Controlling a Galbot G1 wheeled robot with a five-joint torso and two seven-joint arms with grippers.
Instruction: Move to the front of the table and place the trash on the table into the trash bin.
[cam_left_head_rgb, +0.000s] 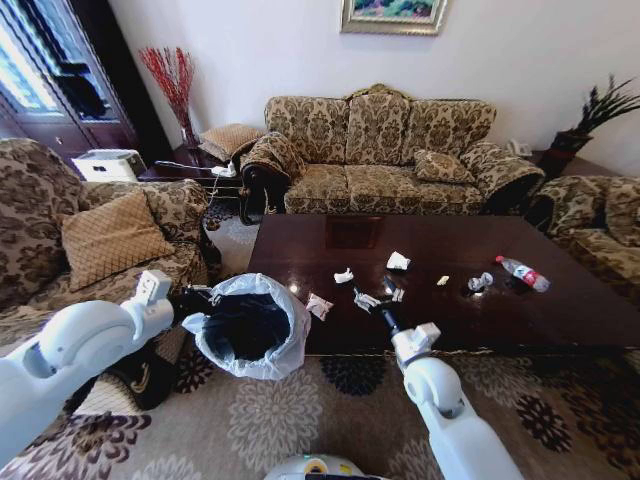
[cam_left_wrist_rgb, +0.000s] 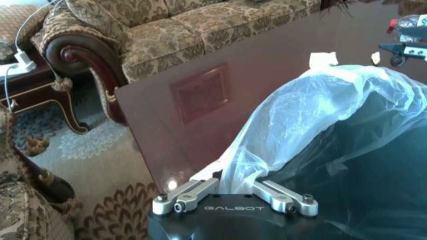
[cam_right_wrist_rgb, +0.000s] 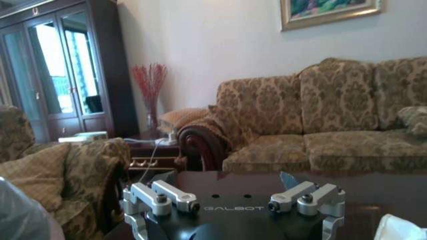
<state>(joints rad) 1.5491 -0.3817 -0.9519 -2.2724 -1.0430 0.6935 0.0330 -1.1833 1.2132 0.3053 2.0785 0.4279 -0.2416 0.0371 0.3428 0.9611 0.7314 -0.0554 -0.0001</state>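
The table (cam_left_head_rgb: 560, 315), dark and glossy, stretches ahead and to the right. Trash lies on it: white paper wads (cam_left_head_rgb: 398, 261) (cam_left_head_rgb: 343, 275) (cam_left_head_rgb: 319, 305), a small scrap (cam_left_head_rgb: 442, 280) and a clear bottle with a red label (cam_left_head_rgb: 522, 272). My left gripper (cam_left_head_rgb: 190, 302) is shut on the bag-lined rim of the trash bin (cam_left_head_rgb: 245, 328), holding it at the table's near left corner; the left wrist view shows the bag (cam_left_wrist_rgb: 320, 115) pinched between its fingers (cam_left_wrist_rgb: 190, 194). My right gripper (cam_left_head_rgb: 384, 303) hovers open over bare table near the front edge, its fingers (cam_right_wrist_rgb: 160, 196) spread wide.
A patterned sofa (cam_left_head_rgb: 385, 150) stands behind the table, with armchairs at the left (cam_left_head_rgb: 90, 235) and right (cam_left_head_rgb: 600, 225). A side table (cam_left_wrist_rgb: 27, 85) with a charger sits by the sofa arm. Patterned carpet (cam_left_head_rgb: 270, 420) lies between me and the table.
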